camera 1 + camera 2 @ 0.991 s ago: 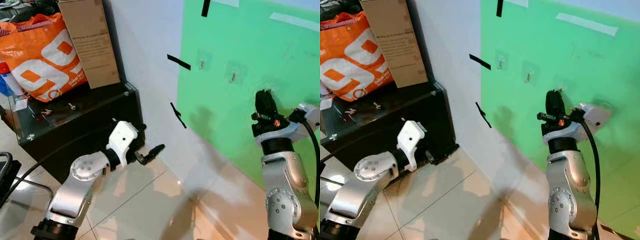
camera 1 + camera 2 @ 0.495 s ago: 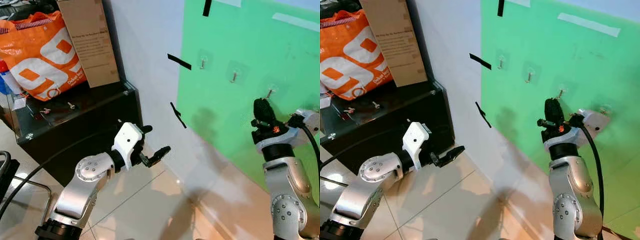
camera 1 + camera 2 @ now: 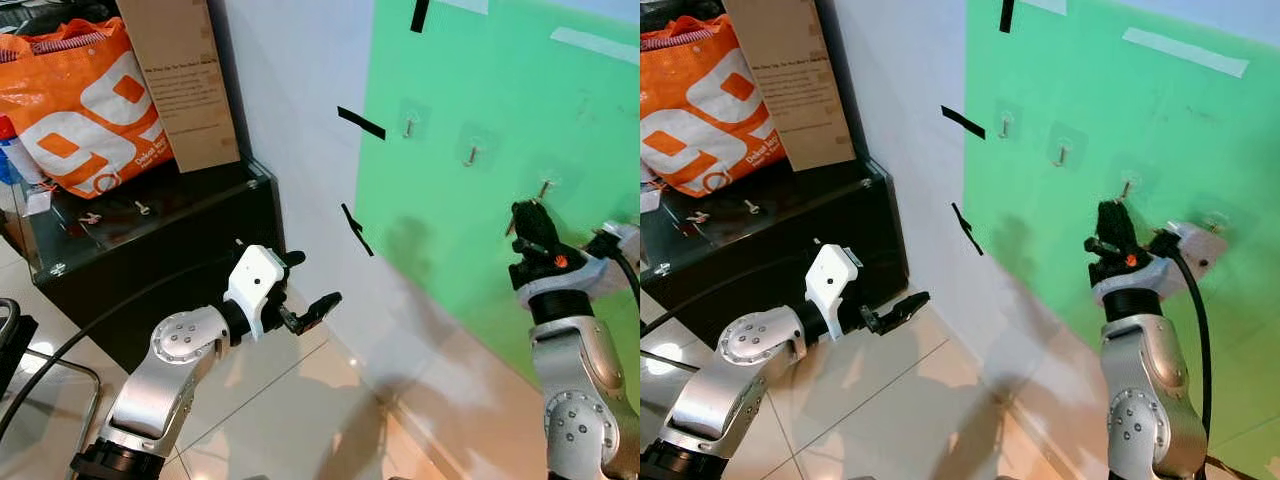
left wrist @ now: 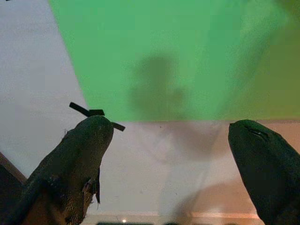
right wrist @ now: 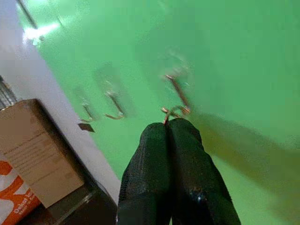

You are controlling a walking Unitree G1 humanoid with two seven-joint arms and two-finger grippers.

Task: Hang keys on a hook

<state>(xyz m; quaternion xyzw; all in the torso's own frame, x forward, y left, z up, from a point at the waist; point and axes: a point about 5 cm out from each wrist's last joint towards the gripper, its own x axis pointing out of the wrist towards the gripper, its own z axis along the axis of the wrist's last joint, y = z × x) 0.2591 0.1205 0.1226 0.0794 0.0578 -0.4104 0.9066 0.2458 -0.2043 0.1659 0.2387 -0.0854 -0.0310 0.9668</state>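
Reaching up toward a green wall panel [image 3: 480,90], the right pincer [image 3: 527,222] is pressed closed on a thin copper-coloured key ring [image 5: 174,111]. The ring sits just below a small metal hook [image 3: 543,187], third in a row of clear-backed hooks; whether they touch is unclear. Lower down, the left pincer [image 3: 312,312] hovers spread open over pale floor tiles [image 3: 300,400], near a black cabinet [image 3: 180,250].

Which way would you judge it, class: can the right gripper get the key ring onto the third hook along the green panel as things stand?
Probably yes. The right gripper, shut on the key ring, sits just below the third hook, with no clear gap between them.
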